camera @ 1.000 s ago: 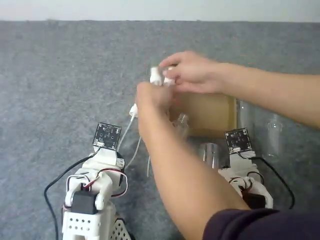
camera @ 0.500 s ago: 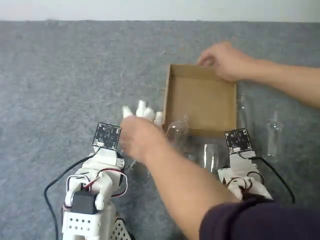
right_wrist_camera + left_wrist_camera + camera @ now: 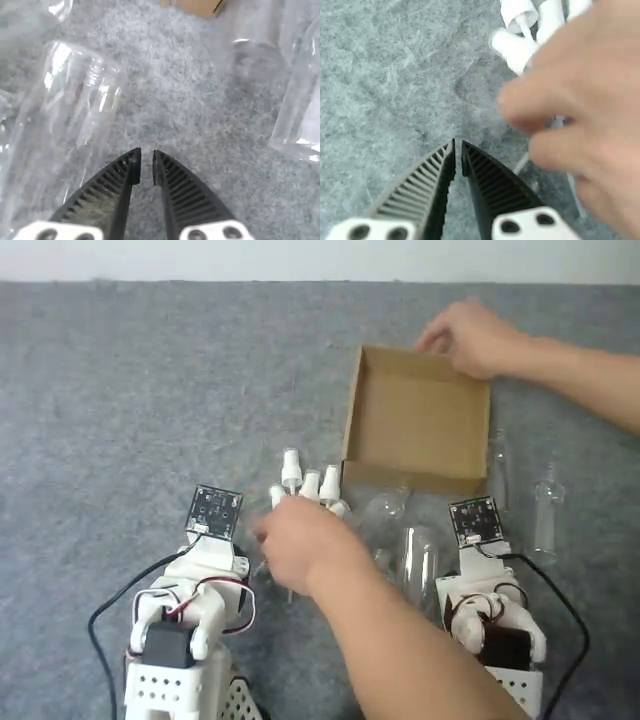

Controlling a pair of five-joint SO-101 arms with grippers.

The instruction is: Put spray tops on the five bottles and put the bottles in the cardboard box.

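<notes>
This looks to me like a small robotics lab or test bench. My tabletop (image 3: 120,390) is covered edge to edge in grey felt-like matting and sits against a bare pale wall (image 3: 300,260). The white printed left arm (image 3: 190,625) and right arm (image 3: 495,625) carry exposed wiring (image 3: 215,592), and a loose black cable (image 3: 103,612) trails beside them.

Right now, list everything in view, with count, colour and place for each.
Table: one, grey, under everything.
Box: one, brown cardboard, open, far side of the table.
Tops: at least four, white, clustered at the box's near left corner.
Bottles: at least four, clear, lying on both sides of the right gripper.
Far hand: one, at the box's far rim.
Near hand: one, over the tops.
Left tool: black, shut, beside the tops.
Right tool: black, shut, among the bottles.
</notes>
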